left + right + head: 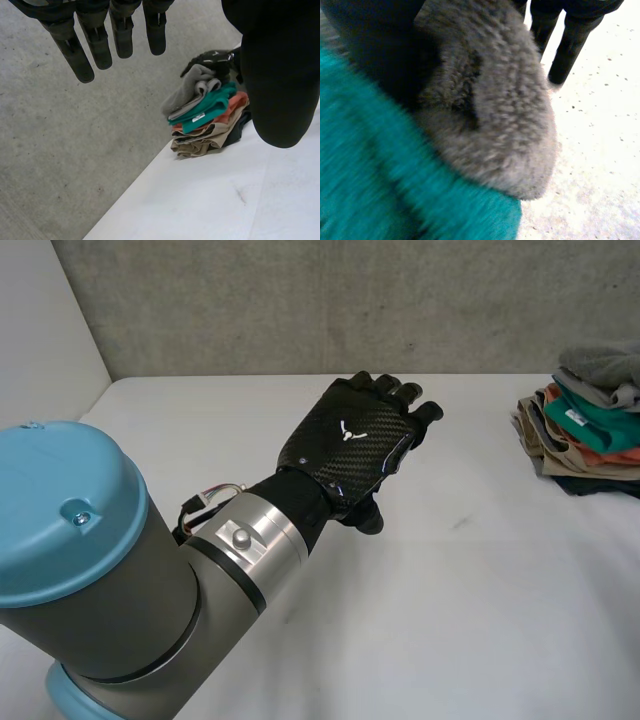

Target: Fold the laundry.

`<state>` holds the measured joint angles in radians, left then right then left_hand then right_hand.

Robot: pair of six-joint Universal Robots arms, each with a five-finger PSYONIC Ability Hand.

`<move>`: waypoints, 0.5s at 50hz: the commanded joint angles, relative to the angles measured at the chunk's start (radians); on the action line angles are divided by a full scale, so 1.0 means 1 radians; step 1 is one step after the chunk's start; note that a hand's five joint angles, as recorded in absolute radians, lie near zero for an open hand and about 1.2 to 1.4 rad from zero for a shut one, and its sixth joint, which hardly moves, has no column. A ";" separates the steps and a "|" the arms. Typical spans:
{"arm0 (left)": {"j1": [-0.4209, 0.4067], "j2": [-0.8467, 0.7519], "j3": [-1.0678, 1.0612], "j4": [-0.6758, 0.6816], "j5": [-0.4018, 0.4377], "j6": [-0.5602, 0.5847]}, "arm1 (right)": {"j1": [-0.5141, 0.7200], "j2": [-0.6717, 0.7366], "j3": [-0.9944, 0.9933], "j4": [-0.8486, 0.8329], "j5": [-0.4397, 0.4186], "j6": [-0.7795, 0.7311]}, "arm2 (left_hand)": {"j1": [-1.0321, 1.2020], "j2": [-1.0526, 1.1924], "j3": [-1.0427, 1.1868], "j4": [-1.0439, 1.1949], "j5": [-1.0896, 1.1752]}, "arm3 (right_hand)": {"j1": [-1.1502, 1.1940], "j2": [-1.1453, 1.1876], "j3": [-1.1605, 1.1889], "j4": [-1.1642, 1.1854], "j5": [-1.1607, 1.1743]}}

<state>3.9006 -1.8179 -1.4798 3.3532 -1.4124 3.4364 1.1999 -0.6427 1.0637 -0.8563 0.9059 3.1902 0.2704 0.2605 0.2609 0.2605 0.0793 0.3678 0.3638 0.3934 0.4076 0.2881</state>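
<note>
A pile of folded laundry (585, 430) stands at the table's far right edge, also seen beyond my left hand's fingertips (207, 120). A grey fleecy piece (600, 365) lies on top, over a teal one (590, 415). My left hand (350, 440) hovers above the middle of the table, its fingers (80, 55) straight and spread, holding nothing. My right hand (570, 35) is at the top of the pile. Its fingers stretch straight past the grey fleece (505, 125), which lies under its palm on the teal cloth (380, 190). The same hand (215, 57) appears as a dark shape above the grey piece.
The white table (450, 590) stretches bare from the left hand to the pile. A grey concrete wall (330, 300) runs behind the table's far edge. Tan, orange and dark folded pieces make up the lower pile (200, 142).
</note>
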 commanded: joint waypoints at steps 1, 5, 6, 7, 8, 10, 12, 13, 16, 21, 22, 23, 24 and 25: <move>0.000 0.005 0.000 -0.001 -0.002 0.000 | 0.003 -0.164 0.068 0.212 0.106 -0.018 | -0.013 -0.003 -0.003 -0.003 0.004 | -0.193 -0.189 -0.219 -0.233 -0.288; -0.001 0.014 -0.002 -0.008 -0.003 -0.002 | -0.003 -0.245 0.090 0.393 0.204 -0.105 | -0.016 -0.006 -0.006 -0.006 0.001 | -0.193 -0.189 -0.219 -0.233 -0.288; -0.001 0.015 -0.002 -0.008 -0.003 -0.002 | -0.006 -0.259 0.091 0.436 0.231 -0.136 | -0.016 -0.006 -0.006 -0.006 0.001 | -0.193 -0.189 -0.219 -0.233 -0.288; -0.003 0.019 -0.002 -0.009 -0.003 0.000 | -0.022 -0.287 0.093 0.518 0.288 -0.209 | -0.016 -0.006 -0.006 -0.006 0.001 | -0.193 -0.189 -0.219 -0.233 -0.288; -0.007 0.028 -0.003 -0.009 -0.007 0.000 | -0.034 -0.301 0.093 0.564 0.321 -0.251 | -0.016 -0.006 -0.006 -0.006 0.001 | -0.193 -0.189 -0.219 -0.233 -0.288; -0.010 0.040 -0.004 -0.009 -0.008 0.000 | -0.075 -0.339 0.094 0.670 0.417 -0.373 | -0.016 -0.006 -0.006 -0.006 0.001 | -0.193 -0.189 -0.219 -0.233 -0.288; -0.010 0.052 -0.004 -0.009 -0.017 0.000 | -0.098 -0.362 0.093 0.723 0.480 -0.452 | -0.019 -0.009 -0.009 -0.009 -0.002 | -0.193 -0.189 -0.219 -0.233 -0.288; -0.010 0.055 -0.005 -0.009 -0.020 0.000 | -0.106 -0.373 0.090 0.736 0.508 -0.485 | -0.019 -0.009 -0.009 -0.009 -0.002 | -0.193 -0.189 -0.219 -0.233 -0.288; -0.009 0.071 -0.002 -0.009 -0.037 0.000 | -0.120 -0.410 0.084 0.728 0.619 -0.562 | -0.019 -0.009 -0.009 -0.009 -0.002 | -0.193 -0.189 -0.219 -0.233 -0.288; -0.003 0.109 0.007 -0.009 -0.083 -0.002 | -0.115 -0.482 0.091 0.632 0.673 -0.555 | -0.019 -0.009 -0.009 -0.009 -0.002 | -0.193 -0.189 -0.219 -0.233 -0.288; -0.003 0.115 0.009 -0.009 -0.091 -0.002 | -0.111 -0.532 0.107 0.608 0.673 -0.546 | -0.019 -0.009 -0.009 -0.009 -0.002 | -0.193 -0.189 -0.219 -0.233 -0.288; -0.001 0.132 0.013 -0.009 -0.117 -0.002 | -0.108 -0.560 0.117 0.603 0.673 -0.538 | -0.019 -0.009 -0.009 -0.009 -0.002 | -0.193 -0.189 -0.219 -0.233 -0.288; 0.000 0.141 0.015 -0.008 -0.134 -0.002 | -0.103 -0.589 0.130 0.602 0.673 -0.529 | -0.019 -0.009 -0.009 -0.009 -0.002 | -0.193 -0.189 -0.219 -0.233 -0.288; 0.003 0.150 0.016 -0.008 -0.152 -0.002 | -0.079 -0.642 0.168 0.599 0.662 -0.498 | -0.019 -0.009 -0.009 -0.009 -0.002 | -0.193 -0.189 -0.219 -0.233 -0.288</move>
<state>3.8954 -1.7147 -1.4751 3.3443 -1.4883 3.4348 1.0822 -1.1273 1.1587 -0.1859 1.5748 2.6241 0.2704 0.2604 0.2610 0.2604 0.0793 0.2387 0.2172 0.2185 0.2207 0.0462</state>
